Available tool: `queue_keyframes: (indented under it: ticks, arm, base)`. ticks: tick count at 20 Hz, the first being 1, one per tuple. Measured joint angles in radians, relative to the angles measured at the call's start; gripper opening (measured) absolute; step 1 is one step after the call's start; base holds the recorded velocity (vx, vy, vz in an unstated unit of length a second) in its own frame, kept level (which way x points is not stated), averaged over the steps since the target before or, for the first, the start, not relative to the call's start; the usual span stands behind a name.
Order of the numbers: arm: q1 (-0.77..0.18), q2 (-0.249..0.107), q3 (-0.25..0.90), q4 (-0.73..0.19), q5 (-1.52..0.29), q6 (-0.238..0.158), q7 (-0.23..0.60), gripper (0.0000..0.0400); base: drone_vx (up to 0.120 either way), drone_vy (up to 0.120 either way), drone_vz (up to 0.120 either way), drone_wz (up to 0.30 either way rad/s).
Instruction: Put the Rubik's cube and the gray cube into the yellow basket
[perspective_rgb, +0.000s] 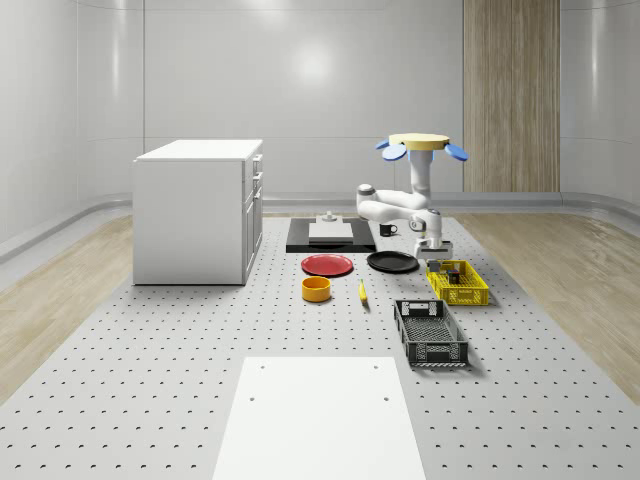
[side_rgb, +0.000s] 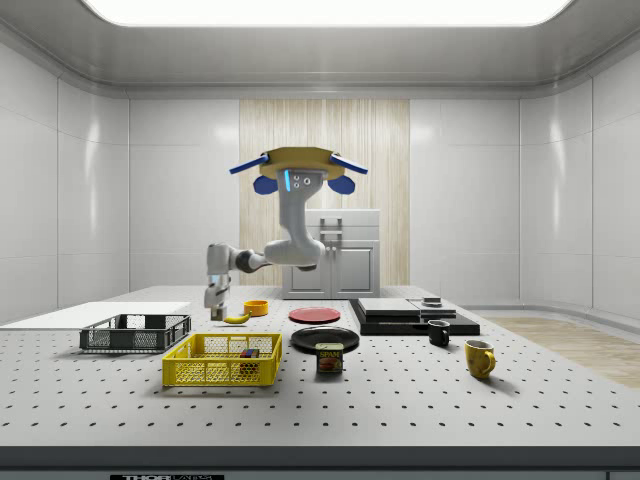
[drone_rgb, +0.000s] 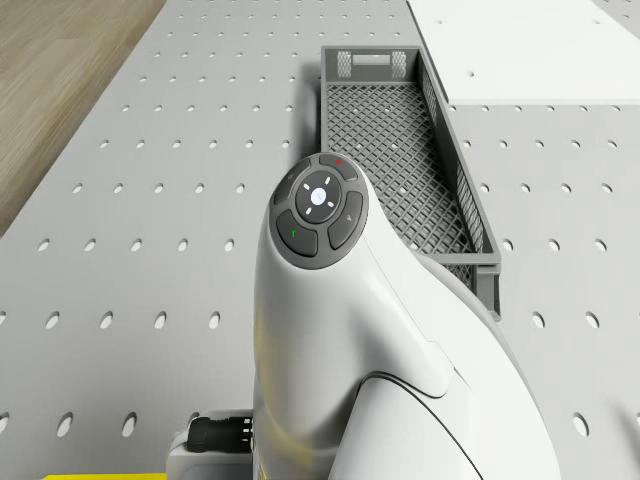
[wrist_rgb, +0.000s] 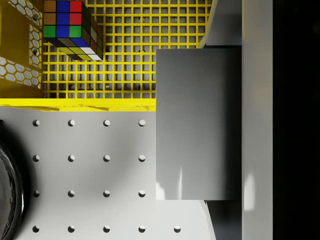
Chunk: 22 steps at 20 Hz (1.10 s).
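The gray cube hangs in my gripper, which is shut on it; one pale finger presses its side. It hovers over the near rim of the yellow basket, partly above the mesh floor and partly above the table. The Rubik's cube lies inside the yellow basket, in a corner. From the side, the gripper hangs a little above the basket, with the Rubik's cube inside. The drone hovers above the table, just behind the basket.
A dark mesh crate stands in front of the yellow basket. A black plate, red plate, orange bowl and banana lie to the whole-scene view's left. A white cabinet stands further left. A can sits beside the basket.
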Motion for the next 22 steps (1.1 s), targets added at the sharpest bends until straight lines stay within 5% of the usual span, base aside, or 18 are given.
queue_keyframes:
  ticks: [7, 17, 22]
  arm:
    - [0.000, -0.003, 0.000, 0.000, 0.001, 0.003, 0.000, 0.0250]
    - [-0.001, -0.007, 0.001, 0.000, 0.003, 0.007, 0.001, 0.0250]
    - [-0.001, -0.009, 0.001, 0.000, 0.003, 0.008, 0.001, 0.0250]
  base:
    - [0.000, 0.120, 0.000, 0.000]
    - [0.000, 0.120, -0.100, 0.000]
    - [0.000, 0.096, -0.008, 0.000]
